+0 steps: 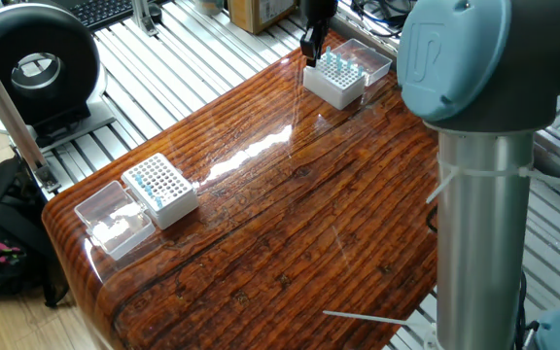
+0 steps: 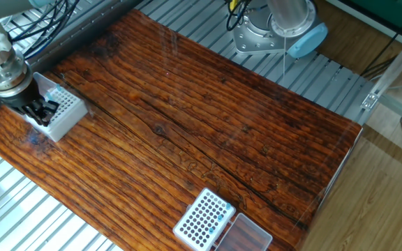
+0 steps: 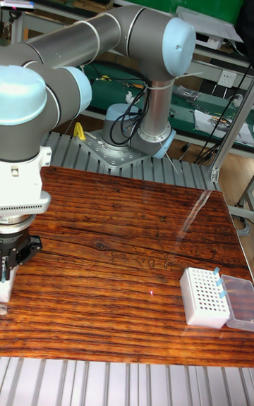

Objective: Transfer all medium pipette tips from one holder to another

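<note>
Item: gripper (image 2: 39,111), black two-finger type on the UR5 arm (image 3: 85,39). It stands low over the near edge of the source holder (image 2: 60,111), a white grid box at the table's (image 2: 208,132) far corner from the arm's base. Fingers point down into the rows at the box's edge. Finger spacing looks narrow, but whether a tip sits between them cannot be told; the gap is too small and dark in every view.

Item: medium pipette tips (image 1: 339,64), light blue tops, standing in the grid directly under and just beyond the fingers. Only a few are left here. The box's clear lid (image 1: 369,58) lies open on the side away from the gripper.

Item: destination holder (image 2: 204,217), a second white grid box, well away from the gripper at the opposite end of the table. A few blue tops show along one edge of its grid; most holes look empty. Its clear lid (image 2: 245,235) lies beside it.

Step in hand, by judgement: picking one tip from the source rows; a few tips are yet to cross.

Handling notes:
- Centre the fingers on a single blue top, clear of its neighbours.
- Close only on the collar, since the slender shaft may bend or slip.
- Lift straight up until the tip clears the grid before travelling sideways.
- Keep the tip upright for insertion at the far box.
</note>
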`<action>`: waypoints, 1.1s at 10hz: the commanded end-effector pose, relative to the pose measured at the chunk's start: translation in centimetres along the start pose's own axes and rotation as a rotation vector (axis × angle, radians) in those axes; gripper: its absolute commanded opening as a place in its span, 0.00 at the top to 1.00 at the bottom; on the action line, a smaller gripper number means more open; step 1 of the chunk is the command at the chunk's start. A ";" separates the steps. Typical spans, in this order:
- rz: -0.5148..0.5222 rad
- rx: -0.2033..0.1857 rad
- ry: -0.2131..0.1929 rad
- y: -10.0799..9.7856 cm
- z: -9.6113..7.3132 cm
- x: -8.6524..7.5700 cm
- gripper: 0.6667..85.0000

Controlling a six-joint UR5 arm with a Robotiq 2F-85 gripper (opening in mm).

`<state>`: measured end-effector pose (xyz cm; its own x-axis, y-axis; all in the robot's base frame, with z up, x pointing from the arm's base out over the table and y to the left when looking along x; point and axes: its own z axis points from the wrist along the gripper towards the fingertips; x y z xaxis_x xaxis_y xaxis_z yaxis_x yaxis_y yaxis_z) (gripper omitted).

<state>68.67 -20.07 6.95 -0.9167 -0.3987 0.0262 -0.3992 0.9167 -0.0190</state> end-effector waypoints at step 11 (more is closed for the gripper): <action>0.100 -0.013 -0.023 8.1 -10.7 -1.4 0.98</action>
<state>67.38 -15.09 15.52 -0.9375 -0.3472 0.0217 -0.3477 0.9372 -0.0286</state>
